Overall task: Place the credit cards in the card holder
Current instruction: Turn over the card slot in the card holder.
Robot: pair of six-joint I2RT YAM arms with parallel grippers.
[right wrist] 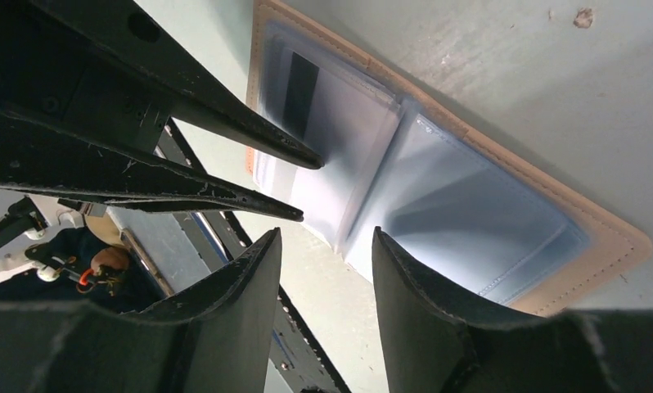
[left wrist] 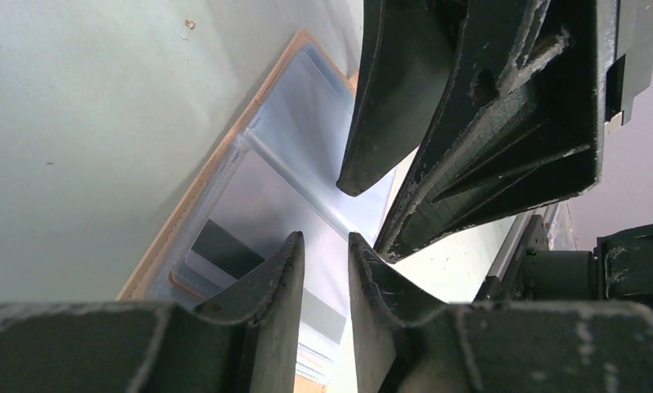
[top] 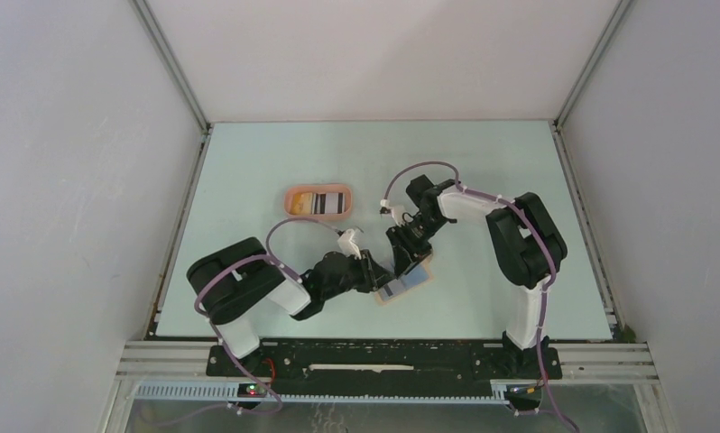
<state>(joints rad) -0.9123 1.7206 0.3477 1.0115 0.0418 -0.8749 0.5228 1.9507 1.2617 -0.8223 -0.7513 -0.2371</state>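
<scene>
So the card holder [top: 409, 281] is lying flat open on the worktop [top: 483, 171], near the middle and close to the near edge, clear pockets facing up. Something dark shows through one pocket [right wrist: 300, 82]. Both arms are crowded right over it. The left tool [left wrist: 326, 241] has its tips just a little apart, nothing between them as far as I can see. The right tool [right wrist: 327, 237] is spread wider, over the fold and also empty. The other cards [top: 323, 202] sit in an orange tray [top: 288, 202], farther back and to the left.
</scene>
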